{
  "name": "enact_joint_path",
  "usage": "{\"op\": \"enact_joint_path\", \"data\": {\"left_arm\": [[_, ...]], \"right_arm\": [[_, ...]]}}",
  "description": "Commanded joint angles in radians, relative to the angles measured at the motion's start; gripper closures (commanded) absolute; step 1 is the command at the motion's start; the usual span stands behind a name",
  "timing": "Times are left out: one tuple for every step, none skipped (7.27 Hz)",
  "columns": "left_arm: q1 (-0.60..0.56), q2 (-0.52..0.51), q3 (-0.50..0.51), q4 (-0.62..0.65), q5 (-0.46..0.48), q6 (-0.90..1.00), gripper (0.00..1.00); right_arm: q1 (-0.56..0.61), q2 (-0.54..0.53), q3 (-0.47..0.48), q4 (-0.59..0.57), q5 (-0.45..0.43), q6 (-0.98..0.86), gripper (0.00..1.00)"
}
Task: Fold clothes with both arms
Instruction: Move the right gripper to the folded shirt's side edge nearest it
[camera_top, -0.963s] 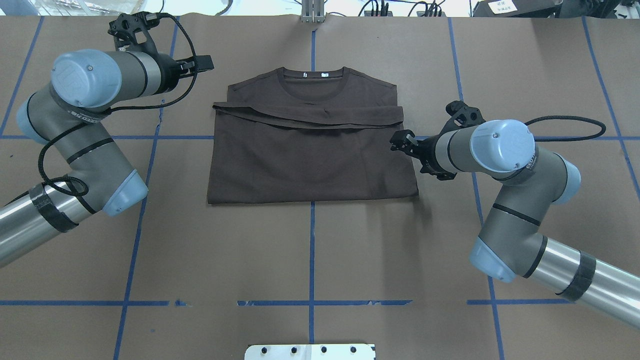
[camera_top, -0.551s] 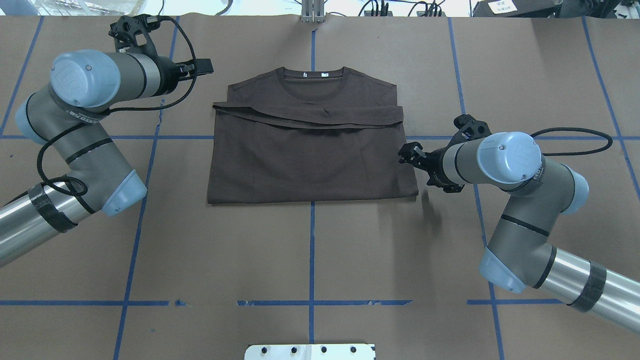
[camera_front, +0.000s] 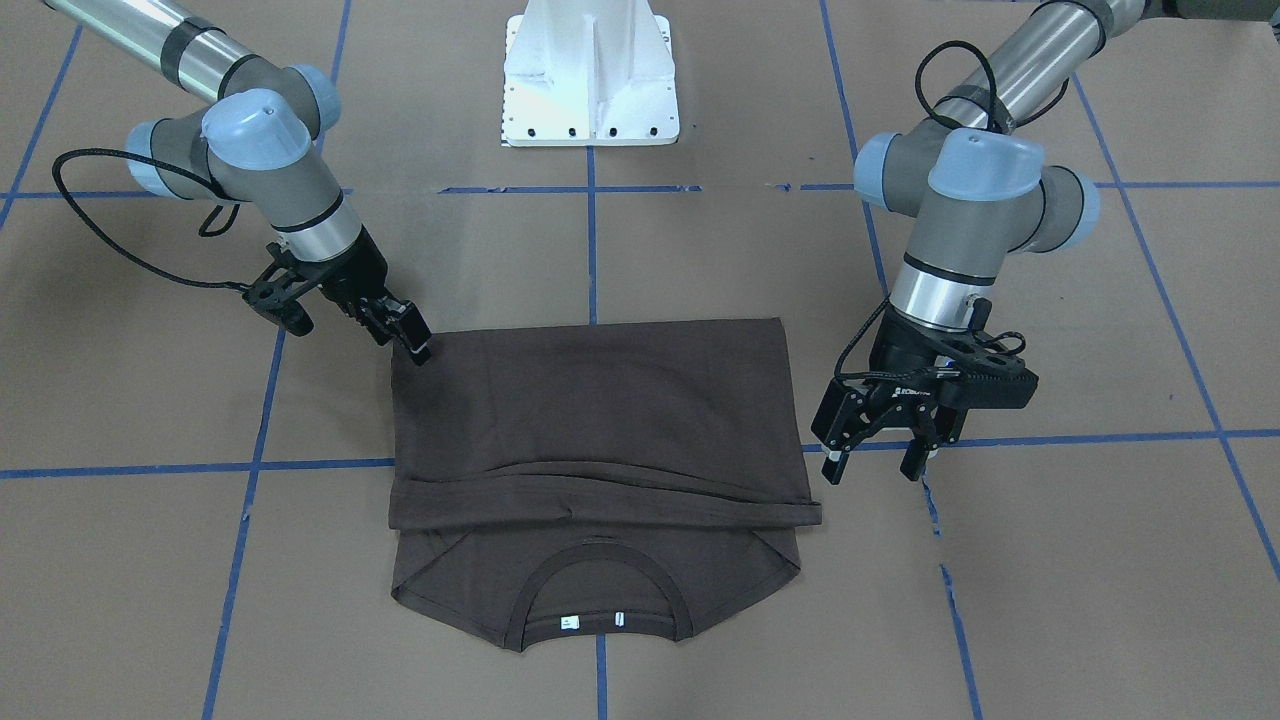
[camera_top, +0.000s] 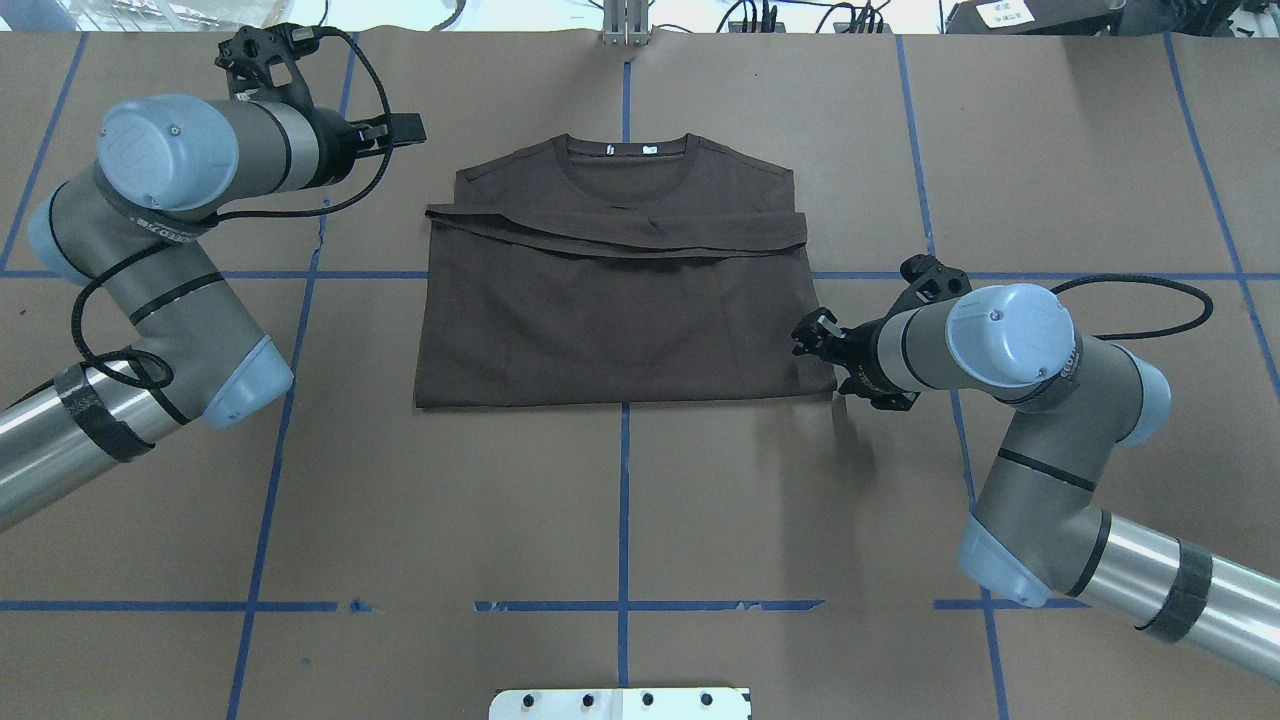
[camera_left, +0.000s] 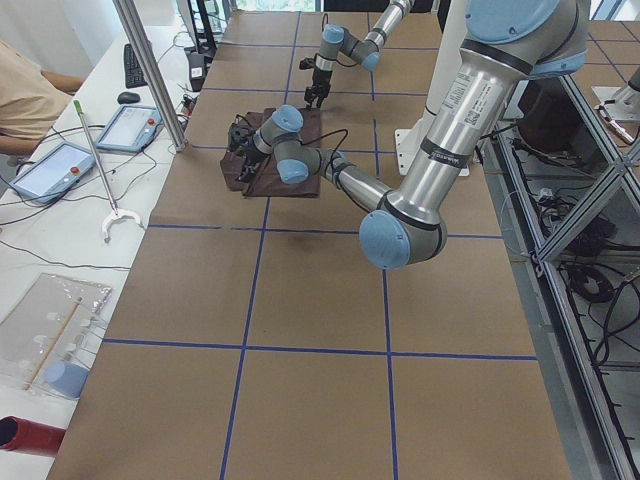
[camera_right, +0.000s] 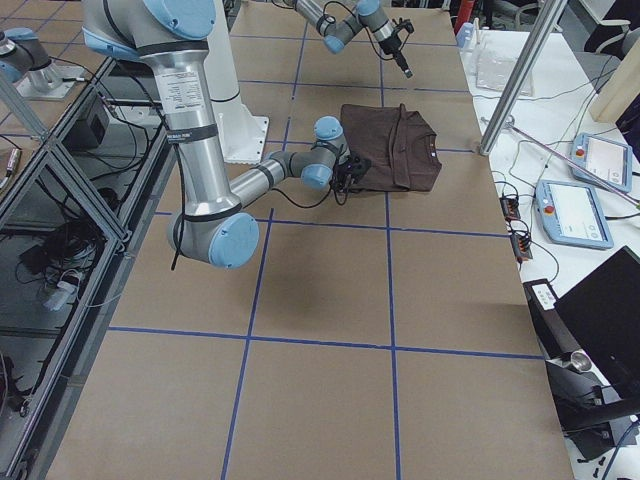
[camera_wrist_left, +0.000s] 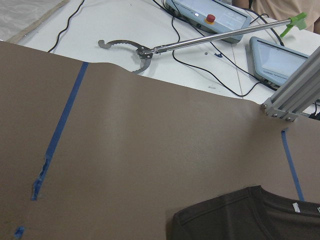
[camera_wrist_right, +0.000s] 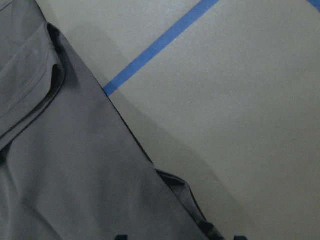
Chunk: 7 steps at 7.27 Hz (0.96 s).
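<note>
The dark brown T-shirt (camera_top: 620, 320) lies flat at mid table, its lower part folded up over the chest, the collar and white tags at the far edge (camera_front: 600, 420). My right gripper (camera_top: 803, 335) is low at the shirt's near right corner (camera_front: 415, 345), with the jaws open. In the right wrist view the shirt's edge (camera_wrist_right: 60, 175) and wrinkled corner lie between the two tips. My left gripper (camera_front: 873, 465) is open and empty. It hovers beside the shirt's left shoulder, apart from the cloth (camera_top: 410, 128). The left wrist view shows only the collar corner (camera_wrist_left: 240, 220).
The white pedestal base (camera_front: 590, 70) stands at the table's near edge. Blue tape lines (camera_top: 625, 470) cross the brown paper. An aluminium post (camera_top: 625, 25) stands at the far edge. Beyond it lie a grabber tool (camera_wrist_left: 140, 50) and tablets. An operator (camera_left: 30, 95) sits there.
My right gripper has moved toward the robot along the shirt's right edge, down to the near right corner. The left arm has barely shifted. The shirt is unchanged.
</note>
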<state>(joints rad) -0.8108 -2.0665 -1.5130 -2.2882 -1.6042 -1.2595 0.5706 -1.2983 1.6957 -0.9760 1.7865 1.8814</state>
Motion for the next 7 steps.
{"op": "enact_joint_path", "data": {"left_arm": [[-0.001,-0.001,-0.001,0.001,0.001,0.000,0.00],[-0.001,0.000,-0.001,0.001,0.001,-0.001,0.00],[-0.001,-0.003,-0.001,0.001,0.001,-0.004,0.00],[-0.002,-0.001,-0.009,0.001,0.000,-0.011,0.00],[0.004,0.003,-0.031,0.000,-0.003,-0.014,0.00],[0.012,0.008,-0.095,0.001,-0.082,-0.093,0.00],[0.015,0.026,-0.149,-0.005,-0.199,-0.215,0.00]], "right_arm": [[-0.001,-0.031,0.011,0.000,0.036,-0.001,1.00],[-0.001,-0.032,0.025,-0.001,0.050,-0.001,1.00],[-0.003,-0.041,0.028,0.000,0.051,-0.002,1.00],[-0.003,-0.042,0.053,0.000,0.056,-0.002,1.00],[-0.003,-0.053,0.115,-0.003,0.068,0.004,1.00],[-0.026,-0.152,0.265,-0.001,0.130,0.059,1.00],[-0.093,-0.264,0.404,-0.001,0.145,0.067,1.00]]}}
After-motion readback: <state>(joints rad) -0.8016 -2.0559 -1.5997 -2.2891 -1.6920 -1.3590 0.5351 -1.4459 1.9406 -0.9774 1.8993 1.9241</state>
